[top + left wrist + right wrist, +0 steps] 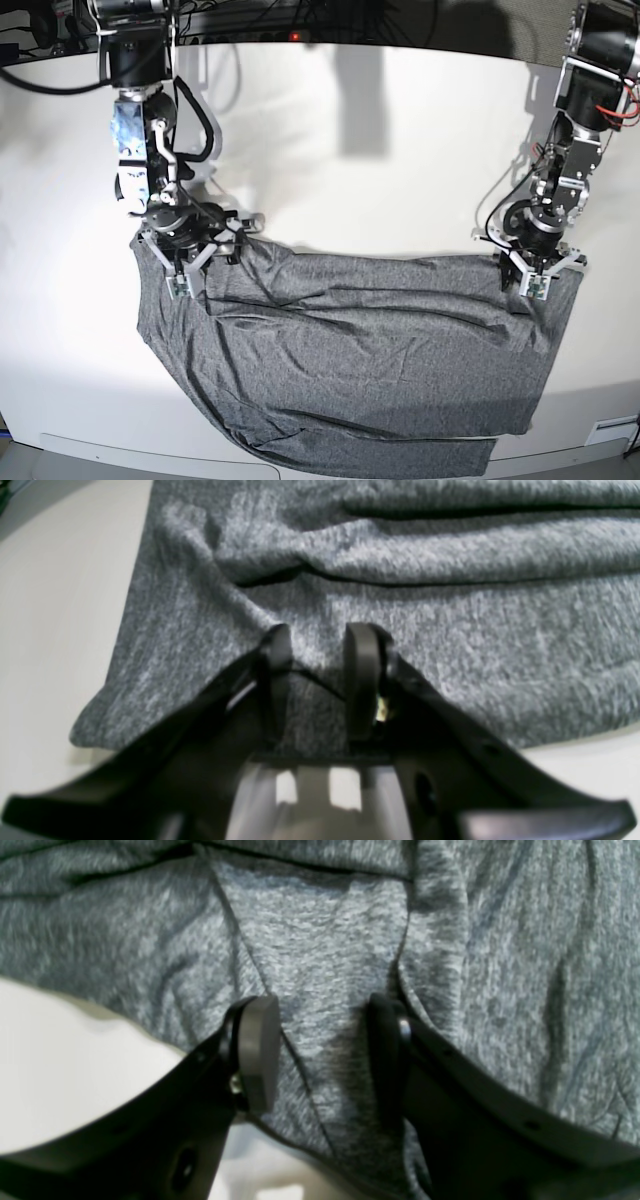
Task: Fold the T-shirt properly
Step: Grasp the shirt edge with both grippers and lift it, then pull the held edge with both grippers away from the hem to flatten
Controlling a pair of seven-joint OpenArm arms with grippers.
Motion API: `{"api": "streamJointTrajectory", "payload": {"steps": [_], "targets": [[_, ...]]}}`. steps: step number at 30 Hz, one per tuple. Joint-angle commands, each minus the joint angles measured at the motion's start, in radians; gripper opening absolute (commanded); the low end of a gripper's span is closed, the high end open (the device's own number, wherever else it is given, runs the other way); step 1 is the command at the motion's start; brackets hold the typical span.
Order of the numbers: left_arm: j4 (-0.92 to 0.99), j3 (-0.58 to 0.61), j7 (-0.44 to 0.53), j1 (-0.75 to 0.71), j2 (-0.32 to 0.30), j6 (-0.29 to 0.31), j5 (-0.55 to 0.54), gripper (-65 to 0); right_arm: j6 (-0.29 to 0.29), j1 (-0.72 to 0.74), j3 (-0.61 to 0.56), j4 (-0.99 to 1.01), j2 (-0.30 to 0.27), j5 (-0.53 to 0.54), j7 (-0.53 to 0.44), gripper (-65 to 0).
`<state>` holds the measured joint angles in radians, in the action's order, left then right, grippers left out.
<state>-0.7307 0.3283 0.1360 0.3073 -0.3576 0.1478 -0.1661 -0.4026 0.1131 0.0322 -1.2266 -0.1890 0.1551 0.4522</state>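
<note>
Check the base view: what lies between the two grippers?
In the base view, only the T-shirt: its top edge spans from the right gripper to the left gripper, sagging slightly over the white table.

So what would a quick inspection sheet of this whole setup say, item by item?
Surface: white table, bare beyond the cloth.
Job's things: grey T-shirt, wrinkled, spread across the near half, its lower edge reaching the table's front edge.
Clutter: nothing seen.
Grippers: left gripper and right gripper sit at the shirt's far corners, fabric bunched between the fingers of each; whether it is clamped is unclear.
Cables: black cable looping along the right arm; more wiring at the back edge.
Surroundings: dark equipment behind the table, too dim to identify.
</note>
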Motion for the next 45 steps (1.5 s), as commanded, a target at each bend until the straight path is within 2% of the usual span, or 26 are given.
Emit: {"api": "streamJointTrajectory", "payload": {"steps": [1,7,13,19,24,30,35,37,42,45], "targets": [[0.003,0.000,-0.060,-0.011,-0.020,0.001,0.009,-46.5,-0.009,-0.006,0.001,-0.014,-0.007,-0.009,0.018,-36.0],[-0.050,0.000,-0.061,-0.081,-0.041,0.001,0.009,-46.5,-0.008,-0.085,0.001,-0.076,-0.011,-0.021,0.008,-36.0],[-0.253,0.000,-0.148,-0.214,-0.088,0.001,0.010,-46.5,-0.008,-0.179,0.001,-0.198,-0.014,-0.021,0.026,-36.0],[-0.411,-0.001,-0.165,-0.341,-0.131,-0.005,0.019,-46.5,-0.008,-0.317,0.001,-0.337,-0.034,-0.021,0.042,-36.0],[-0.423,-0.014,-0.166,-0.420,-0.130,-0.089,0.111,-46.5,-0.008,-0.431,0.001,-0.387,-0.056,-0.020,0.042,-36.0],[-0.423,-0.015,-0.150,-0.507,-0.144,-0.163,0.130,-46.5,-0.008,-0.528,0.005,-0.423,-0.087,-0.021,0.042,-36.0],[-0.437,-0.015,-0.143,-0.592,-0.145,-0.187,0.223,-46.5,-0.008,-0.590,0.057,-0.450,-0.093,-0.020,0.042,-36.0],[-0.469,-0.015,-0.139,-0.631,-0.145,-0.200,0.230,-46.5,-0.008,-0.615,0.080,-0.463,-0.093,-0.020,0.042,-36.0],[-0.587,-0.015,-0.140,-0.723,-0.145,-0.285,0.230,-46.5,-0.008,-0.693,0.110,-0.515,-0.093,-0.021,0.042,-36.0],[-0.646,-0.015,-0.144,-0.766,-0.144,-0.291,0.230,-46.5,-0.008,-0.737,0.117,-0.541,-0.093,-0.020,0.043,-36.0]]}}
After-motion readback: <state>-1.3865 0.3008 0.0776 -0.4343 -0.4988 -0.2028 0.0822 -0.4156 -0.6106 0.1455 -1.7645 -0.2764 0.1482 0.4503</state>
